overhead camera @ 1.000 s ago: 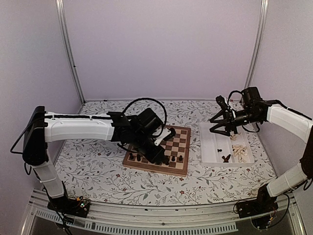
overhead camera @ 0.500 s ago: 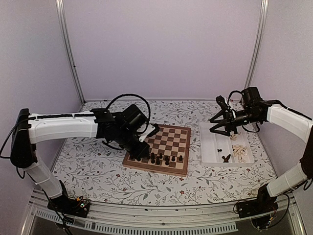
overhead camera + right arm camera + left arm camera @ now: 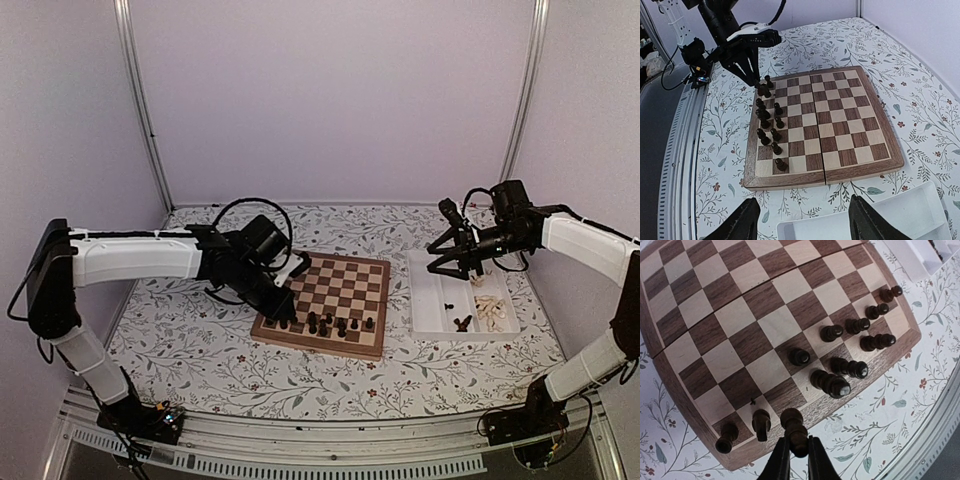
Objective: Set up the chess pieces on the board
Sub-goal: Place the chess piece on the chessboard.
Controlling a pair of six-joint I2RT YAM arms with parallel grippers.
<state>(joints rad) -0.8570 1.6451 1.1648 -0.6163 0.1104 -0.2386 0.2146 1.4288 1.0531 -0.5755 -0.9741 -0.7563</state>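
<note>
Left gripper (image 3: 799, 445) now leftward at board (image 3: 740, 315) corner, clamped on dark piece (image 3: 793, 421), base hidden; right gripper (image 3: 804, 201) apart.

A second ago my left arm (image 3: 130, 258) lay across the middle of the board (image 3: 352, 283), with its wrist covering most of the near squares. I have since swung it back to the left. Half a second ago it was over the board's left half. Now the left gripper (image 3: 797, 445) has come down at the near left corner, pinching a dark piece (image 3: 792, 420). The dark pieces (image 3: 340, 325) along the near edge, mostly hidden under the wrist before, now show in a row. The elbow has drawn back to the left, and the cable (image 3: 250, 200) looped over the wrist has shifted left with it.
</note>
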